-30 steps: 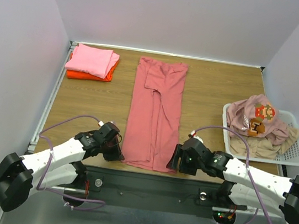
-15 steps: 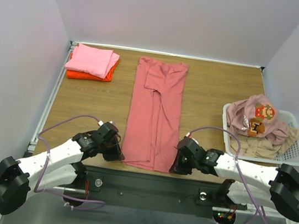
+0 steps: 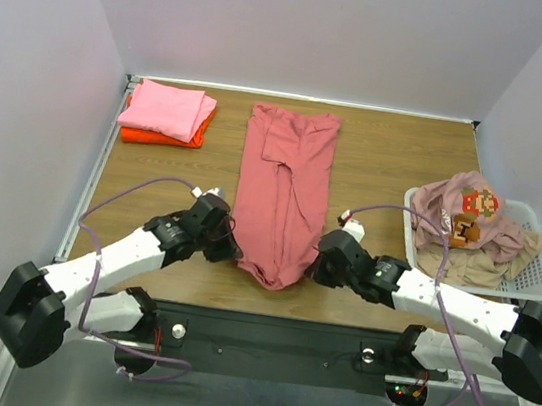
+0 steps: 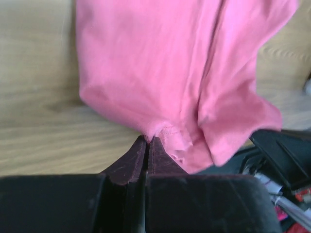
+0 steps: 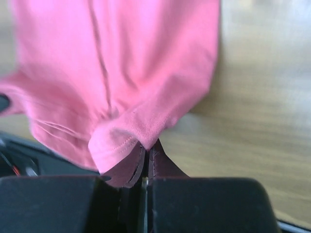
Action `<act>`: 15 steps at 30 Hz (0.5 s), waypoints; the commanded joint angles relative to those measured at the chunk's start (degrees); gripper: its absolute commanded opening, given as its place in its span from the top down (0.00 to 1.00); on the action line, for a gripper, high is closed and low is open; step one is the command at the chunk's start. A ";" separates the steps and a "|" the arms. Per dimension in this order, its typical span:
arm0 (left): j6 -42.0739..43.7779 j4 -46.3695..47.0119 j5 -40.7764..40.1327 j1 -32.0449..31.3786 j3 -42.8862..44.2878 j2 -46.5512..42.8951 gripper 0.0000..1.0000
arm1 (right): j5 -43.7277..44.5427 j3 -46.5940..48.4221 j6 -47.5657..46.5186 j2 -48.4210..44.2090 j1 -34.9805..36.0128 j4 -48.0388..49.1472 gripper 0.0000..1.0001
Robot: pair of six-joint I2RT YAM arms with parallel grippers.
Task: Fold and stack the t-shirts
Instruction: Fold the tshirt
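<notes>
A long dusty rose-red t-shirt (image 3: 284, 190) lies down the middle of the wooden table, folded into a narrow strip. Its near end is lifted off the wood and sags to a point between my two grippers. My left gripper (image 3: 231, 251) is shut on the shirt's near left corner (image 4: 155, 133). My right gripper (image 3: 319, 263) is shut on the near right corner (image 5: 141, 141). A folded light pink t-shirt (image 3: 166, 109) rests on a folded bright orange one (image 3: 198, 136) at the far left. A pale pink printed t-shirt (image 3: 467, 212) and a beige one (image 3: 484, 269) lie in the basket.
A white plastic mesh basket (image 3: 540, 284) stands at the right edge of the table. The table's near edge and a dark metal rail run just on the near side of both grippers. Grey walls close in the left, back and right sides.
My right gripper has shut on the shirt's near right corner. Both grippers have lifted and moved away from the near edge, pulling the shirt's hem up with them.
</notes>
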 commanded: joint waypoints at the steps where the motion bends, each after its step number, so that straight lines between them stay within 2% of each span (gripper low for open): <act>1: 1.94 3.79 -4.71 0.46 7.81 4.87 1.00 | 10.82 6.12 -1.50 1.27 -1.64 0.55 1.00; 5: 3.17 4.24 -9.10 2.56 12.47 9.53 1.00 | 14.69 12.18 -4.83 5.05 -4.19 0.64 1.00; 15: 8.71 10.38 -6.47 12.50 20.30 17.79 1.00 | 18.03 24.76 -10.64 16.92 -14.29 0.82 1.00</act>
